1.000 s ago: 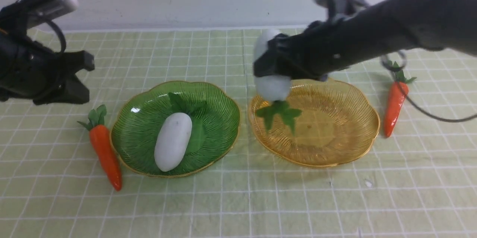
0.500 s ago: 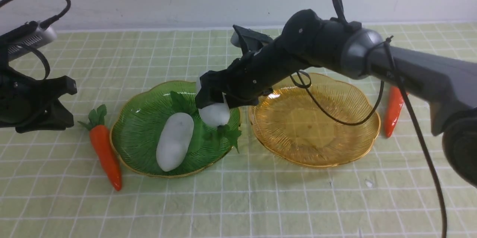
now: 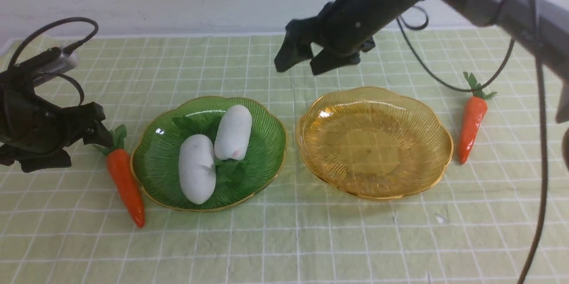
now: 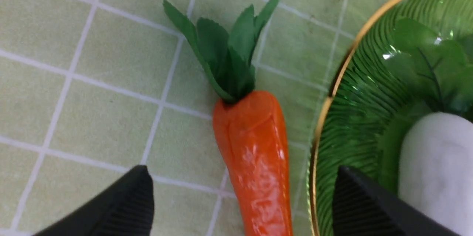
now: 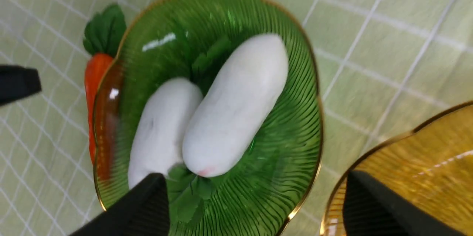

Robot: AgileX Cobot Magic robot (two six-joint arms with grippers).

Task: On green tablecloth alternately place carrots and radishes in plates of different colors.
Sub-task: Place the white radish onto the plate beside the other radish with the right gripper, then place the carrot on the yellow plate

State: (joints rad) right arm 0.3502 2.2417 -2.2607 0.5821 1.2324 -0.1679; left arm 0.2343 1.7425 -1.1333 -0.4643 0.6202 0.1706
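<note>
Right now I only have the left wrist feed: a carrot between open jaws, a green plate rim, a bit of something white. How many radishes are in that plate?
Observer: Two radishes lie side by side, touching, in the green plate.
Operator: And the other plate?
Observer: The amber plate holds nothing.
Operator: Anything left outside the plates?
Observer: A second carrot lies on the green tablecloth beside the amber plate's right rim, leaves pointing away from the robot.
</note>
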